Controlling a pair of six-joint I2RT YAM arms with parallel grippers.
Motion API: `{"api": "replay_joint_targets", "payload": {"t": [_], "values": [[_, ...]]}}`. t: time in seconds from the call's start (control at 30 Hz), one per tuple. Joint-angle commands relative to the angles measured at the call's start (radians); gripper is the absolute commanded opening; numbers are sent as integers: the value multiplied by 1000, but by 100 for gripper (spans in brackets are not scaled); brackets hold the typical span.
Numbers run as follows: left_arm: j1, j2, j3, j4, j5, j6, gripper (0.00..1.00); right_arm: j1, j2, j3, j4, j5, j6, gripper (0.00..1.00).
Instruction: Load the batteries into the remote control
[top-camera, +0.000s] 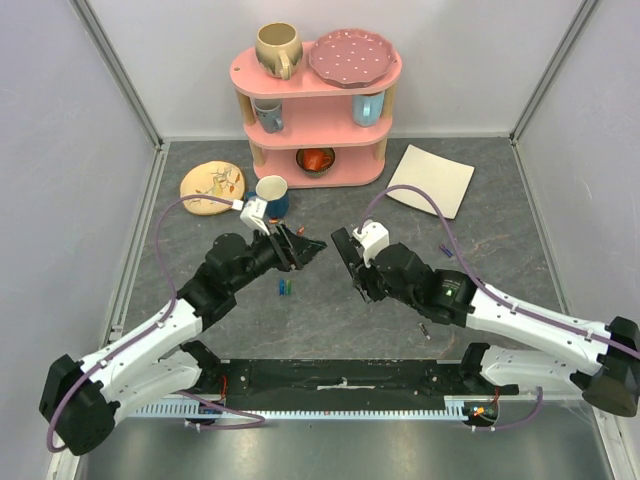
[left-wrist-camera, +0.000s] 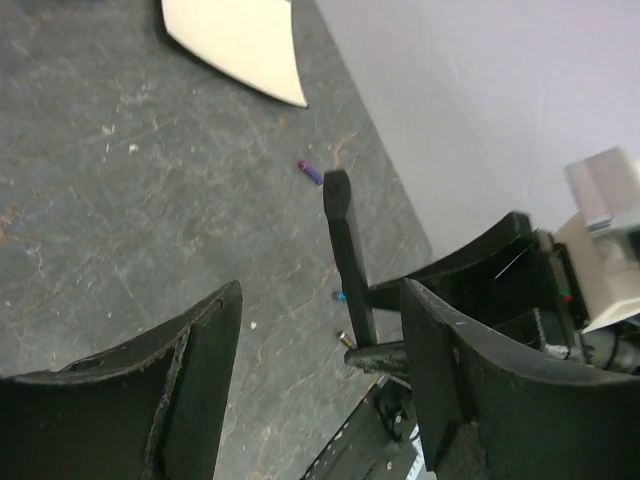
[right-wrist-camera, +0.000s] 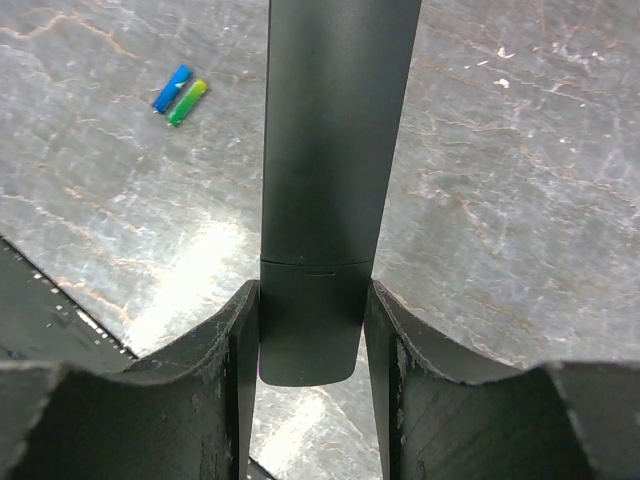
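Note:
The remote control (right-wrist-camera: 335, 150), a slim black bar, is clamped at its near end between my right gripper's (right-wrist-camera: 310, 310) fingers; a seam crosses it just above the grip. In the left wrist view the remote (left-wrist-camera: 345, 255) stands upright, off the table. My left gripper (left-wrist-camera: 320, 330) is open and empty, its jaws wide apart and facing the remote from a short distance. In the top view both grippers, left (top-camera: 308, 246) and right (top-camera: 345, 255), meet near the table's middle. A blue and a green battery (right-wrist-camera: 180, 95) lie side by side on the table (top-camera: 285, 288). A purple battery (left-wrist-camera: 310, 172) lies farther right.
A blue mug (top-camera: 273, 194) stands just behind the left gripper. A round wooden plate (top-camera: 212, 187) lies at the back left and a white square plate (top-camera: 430, 179) at the back right. A pink shelf (top-camera: 318, 110) holds mugs and a plate. Another small battery (top-camera: 424, 331) lies near the right arm.

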Motion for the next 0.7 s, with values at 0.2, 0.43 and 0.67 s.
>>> {"api": "replay_joint_targets", "payload": {"t": [0.2,0.43,0.67], "values": [[-185,88,22,-17,-296,11,70,34,115,139,-62,176,23,31],[-196,95,-11,104,-299,-27,69,67,139,164,-65,178,46,31],[-202,140,-19,200,-279,-47,67,89,136,154,-52,156,63,31]]}}
